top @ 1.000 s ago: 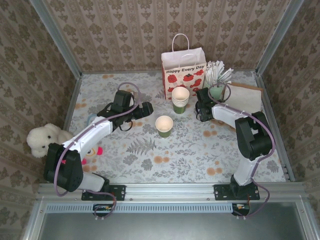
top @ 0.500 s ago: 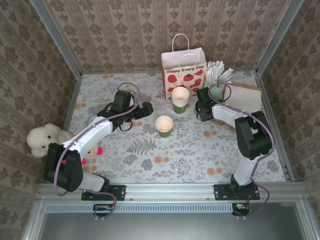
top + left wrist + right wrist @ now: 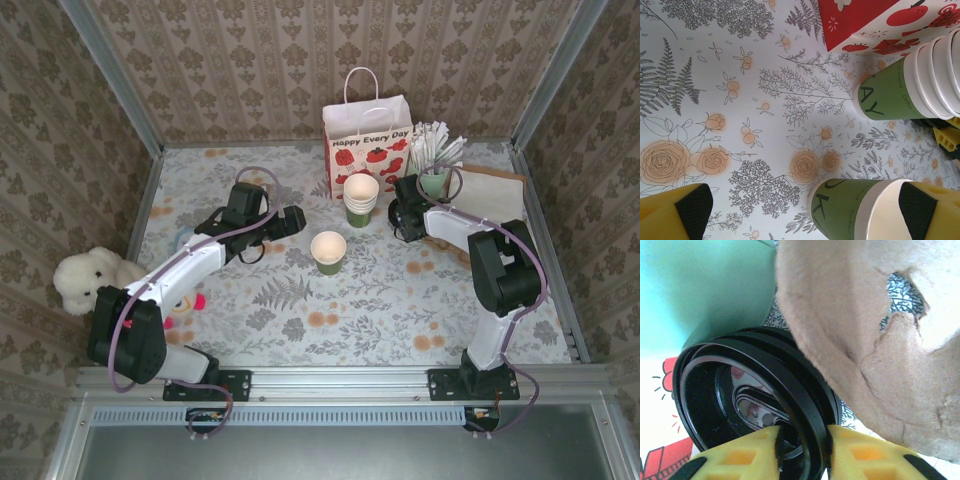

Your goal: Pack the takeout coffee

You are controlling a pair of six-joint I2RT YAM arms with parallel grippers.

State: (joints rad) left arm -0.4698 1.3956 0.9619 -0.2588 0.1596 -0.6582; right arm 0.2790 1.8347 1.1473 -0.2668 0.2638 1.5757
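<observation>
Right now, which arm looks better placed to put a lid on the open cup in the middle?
Probably the right arm. The right gripper pinches the rim of a black lid, not far from the open green cup. The left gripper hangs open near that cup, holding nothing.

The left gripper (image 3: 291, 219) is hovering up-left of an open cup (image 3: 328, 250), which is standing alone on the table (image 3: 400, 300). The right gripper (image 3: 399, 214) is hanging low just right of the cup stack (image 3: 361, 198), near the mint cup (image 3: 433, 183) of sticks. A gift bag (image 3: 367, 135) is standing behind the stack. A plush (image 3: 88, 279) is sitting at the left edge.
</observation>
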